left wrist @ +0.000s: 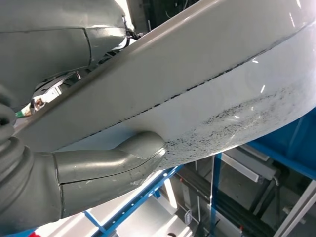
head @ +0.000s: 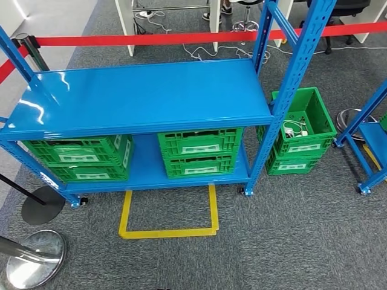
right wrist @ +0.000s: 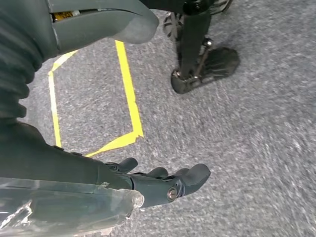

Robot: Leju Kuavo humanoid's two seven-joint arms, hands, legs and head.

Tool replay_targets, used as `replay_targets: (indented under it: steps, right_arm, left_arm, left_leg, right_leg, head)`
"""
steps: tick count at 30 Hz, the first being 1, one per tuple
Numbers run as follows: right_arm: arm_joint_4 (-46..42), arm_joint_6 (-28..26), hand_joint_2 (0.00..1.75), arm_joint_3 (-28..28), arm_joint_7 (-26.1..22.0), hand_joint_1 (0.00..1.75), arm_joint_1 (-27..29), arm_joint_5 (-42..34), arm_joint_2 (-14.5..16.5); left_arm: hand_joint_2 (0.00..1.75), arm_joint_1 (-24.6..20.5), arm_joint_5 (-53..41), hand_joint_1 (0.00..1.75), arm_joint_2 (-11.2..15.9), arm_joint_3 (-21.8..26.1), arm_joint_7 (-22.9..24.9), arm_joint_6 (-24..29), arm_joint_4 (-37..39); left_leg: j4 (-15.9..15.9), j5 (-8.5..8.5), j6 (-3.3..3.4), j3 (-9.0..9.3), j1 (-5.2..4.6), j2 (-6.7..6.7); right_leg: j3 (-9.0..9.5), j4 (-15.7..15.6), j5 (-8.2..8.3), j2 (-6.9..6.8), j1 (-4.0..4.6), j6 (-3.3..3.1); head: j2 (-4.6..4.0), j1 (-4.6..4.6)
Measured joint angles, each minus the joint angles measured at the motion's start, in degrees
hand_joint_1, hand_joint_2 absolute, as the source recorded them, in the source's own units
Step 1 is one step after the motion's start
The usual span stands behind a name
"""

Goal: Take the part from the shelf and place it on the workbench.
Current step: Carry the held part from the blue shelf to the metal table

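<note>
In the left wrist view a large white curved part [left wrist: 209, 84], speckled with black along one side, lies across my left hand [left wrist: 74, 173]. The thick grey thumb [left wrist: 123, 158] presses on its underside, and grey fingers sit against its other face, so the hand grips it. My right hand [right wrist: 160, 180] hangs over the grey carpet with its dark fingers [right wrist: 190, 175] stretched out and holding nothing. The blue shelf [head: 136, 96] stands straight ahead in the head view, its top board bare.
Green crates [head: 201, 151] sit on the shelf's lower board, and another stack [head: 301, 133] stands to its right. A yellow tape square [head: 169, 232] marks the carpet in front. Metal stanchion bases [head: 34, 257] and a red belt barrier [head: 182, 37] stand at left and behind.
</note>
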Motion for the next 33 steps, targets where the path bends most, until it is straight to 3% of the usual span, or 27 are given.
replay_targets:
  steps: [1,3,5,9,11,13,14,15,16,17,18,20,21,23,25,27,29,30,31,33]
  right_arm:
    - [0.01,-0.04,1.75,0.07,-0.01,0.00,0.02,0.20,0.01]
    - [0.04,-0.11,1.75,0.43,-0.10,0.00,0.04,0.80,0.02]
    - [0.09,-0.24,1.75,0.94,-0.33,0.00,0.04,1.37,0.02]
    - [0.10,-0.64,1.75,1.62,-0.81,0.00,0.00,1.92,0.01]
    - [0.13,-0.81,1.75,1.89,-0.96,0.00,0.01,1.98,-0.01]
    - [0.19,-0.91,1.75,2.09,-0.98,0.00,0.00,2.00,0.00]
    - [0.21,-0.98,1.75,2.17,-0.98,0.00,0.02,2.01,0.00]
    - [0.23,-1.06,1.75,2.23,-0.97,0.00,0.05,2.03,0.00]
    - [0.24,-1.14,1.75,2.28,-0.96,0.00,0.07,2.04,0.00]
    - [0.24,-1.19,1.75,2.30,-0.95,0.00,0.08,2.07,0.00]
    - [0.25,-1.21,1.75,2.31,-0.94,0.00,0.07,2.09,0.00]
    - [0.31,-1.21,1.75,2.34,-0.92,0.00,0.04,2.12,0.02]
    - [0.35,-1.26,1.75,2.36,-0.87,0.00,0.07,2.13,0.03]
    - [0.39,-1.53,1.75,2.38,-0.66,0.00,0.13,2.18,0.04]
    - [0.38,-1.88,1.75,2.39,-0.42,0.00,0.05,2.25,0.01]
    - [0.38,-2.02,1.75,2.42,-0.30,0.00,0.04,2.29,-0.02]
    - [0.39,-2.02,1.75,2.42,-0.20,0.00,0.20,2.30,-0.02]
    - [0.39,-2.02,1.75,2.42,-0.15,0.00,0.25,2.30,-0.02]
    - [0.39,-2.02,1.75,2.42,-0.11,0.00,0.25,2.30,-0.02]
    - [0.39,-2.01,1.75,2.45,-0.09,0.00,0.12,2.38,-0.02]
  left_arm:
    - [1.75,0.00,-0.01,1.75,0.01,0.00,0.00,0.00,0.01]
    - [1.75,-0.01,0.01,1.75,0.02,-0.01,0.00,-0.01,0.01]
    - [1.75,-0.01,0.13,1.75,0.02,0.02,0.00,-0.01,-0.01]
    - [1.75,0.06,0.58,1.75,0.06,0.32,0.00,0.01,-0.01]
    - [1.75,0.08,0.65,1.75,0.09,0.45,0.00,0.02,-0.01]
    - [1.75,0.08,0.73,1.75,0.14,0.55,0.00,0.02,-0.01]
    - [1.75,0.09,0.78,1.75,0.17,0.60,0.00,0.02,-0.01]
    - [1.75,0.10,0.87,1.75,0.19,0.64,0.00,0.01,-0.01]
    - [1.75,0.11,0.96,1.75,0.20,0.69,0.00,0.01,-0.01]
    - [1.75,0.10,1.05,1.75,0.22,0.74,0.00,0.02,-0.01]
    - [1.75,0.10,1.13,1.75,0.24,0.79,0.00,0.02,-0.01]
    - [1.75,0.04,1.44,1.75,0.33,0.82,0.00,0.01,-0.02]
    - [1.75,0.06,1.75,1.75,0.42,0.81,0.00,-0.10,-0.02]
    - [1.75,0.34,2.39,1.75,0.72,0.73,0.09,-0.46,-0.03]
    - [1.75,0.69,2.66,1.75,1.08,0.66,0.27,-0.65,-0.03]
    - [1.75,0.67,2.61,1.75,1.32,0.60,0.35,-0.47,-0.03]
    - [1.75,0.61,2.45,1.75,1.36,0.50,0.35,-0.29,-0.03]
    - [1.75,0.64,2.42,1.75,1.36,0.46,0.35,-0.27,-0.03]
    - [1.75,0.66,2.40,1.75,1.36,0.43,0.35,-0.26,-0.03]
    - [1.75,0.67,2.40,1.75,1.36,0.38,0.19,-0.21,-0.03]
  left_leg:
    - [-1.59,1.34,0.08,1.49,-0.01,0.00]
    - [-8.93,4.24,0.52,6.39,-0.15,0.15]
    - [-14.54,5.30,1.10,9.55,-0.35,0.31]
    - [-16.78,4.81,2.60,9.48,0.00,-0.27]
    - [-16.95,5.23,3.14,9.15,0.27,-0.70]
    - [-16.90,5.61,3.32,8.65,0.28,-1.21]
    - [-16.87,5.81,3.27,8.40,0.30,-1.56]
    - [-16.83,6.03,3.13,8.18,0.35,-2.00]
    - [-16.80,6.23,2.93,8.02,0.43,-2.50]
    - [-16.78,6.43,2.69,7.89,0.55,-3.06]
    - [-16.73,6.63,2.38,7.76,0.62,-3.60]
    - [-16.53,7.00,1.66,7.31,0.60,-4.71]
    - [-16.54,7.24,1.24,7.05,0.59,-5.25]
    - [-16.70,7.87,0.37,6.57,0.82,-6.46]
    - [-15.42,7.02,-0.15,5.50,0.82,-5.36]
    - [-9.49,3.18,-0.25,2.62,0.55,-2.28]
    - [-1.63,-0.73,-0.21,-0.64,0.47,-0.78]
    - [0.55,-1.41,-0.12,-1.31,0.44,-0.61]
    - [0.97,-1.21,0.02,-1.11,0.40,-0.54]
    - [-4.79,1.84,0.57,2.75,0.14,0.23]
  right_leg:
    - [-0.18,0.12,0.22,0.03,0.01,0.07]
    - [-0.62,0.51,0.47,0.05,0.11,0.30]
    - [-1.27,1.08,0.64,-0.03,0.30,0.71]
    - [-2.76,2.50,0.17,-0.36,0.47,1.93]
    - [-5.06,7.30,-2.88,0.03,0.21,2.73]
    - [-8.51,15.15,-6.57,0.23,-0.20,3.25]
    - [-9.65,17.82,-7.34,0.23,-0.37,3.41]
    - [-9.75,18.32,-6.96,0.27,-0.51,3.53]
    - [-8.81,16.76,-5.67,0.39,-0.66,3.62]
    - [-6.77,13.15,-3.72,0.90,-0.87,3.72]
    - [-4.42,8.86,-2.20,2.40,-1.15,3.84]
    - [-1.28,2.85,-0.79,5.12,-1.57,3.72]
    - [-0.92,1.96,-0.93,5.80,-1.59,3.46]
    - [-1.13,2.07,-0.67,4.52,-1.45,2.47]
    - [-1.25,2.04,-0.14,3.01,-1.39,1.44]
    - [-1.55,1.94,0.31,1.41,-1.15,0.77]
    - [-1.99,1.95,0.50,-0.29,-0.74,0.49]
    - [-2.14,1.96,0.53,-1.14,-0.57,0.43]
    - [-2.23,1.96,0.56,-1.91,-0.44,0.40]
    - [-2.18,1.96,0.57,-3.38,-0.24,0.40]
  head:
    - [0.00,-0.01]
    - [0.01,-0.01]
    - [0.01,0.03]
    - [0.01,0.15]
    - [0.00,0.39]
    - [0.00,0.56]
    - [0.00,0.55]
    - [0.01,0.56]
    - [0.01,0.55]
    - [0.00,0.56]
    - [0.00,0.57]
    - [0.00,0.54]
    - [0.00,0.50]
    - [0.00,0.42]
    - [0.00,0.24]
    - [0.01,-0.10]
    - [0.01,-0.24]
    - [0.00,-0.22]
    - [0.01,-0.25]
    - [0.01,-0.25]
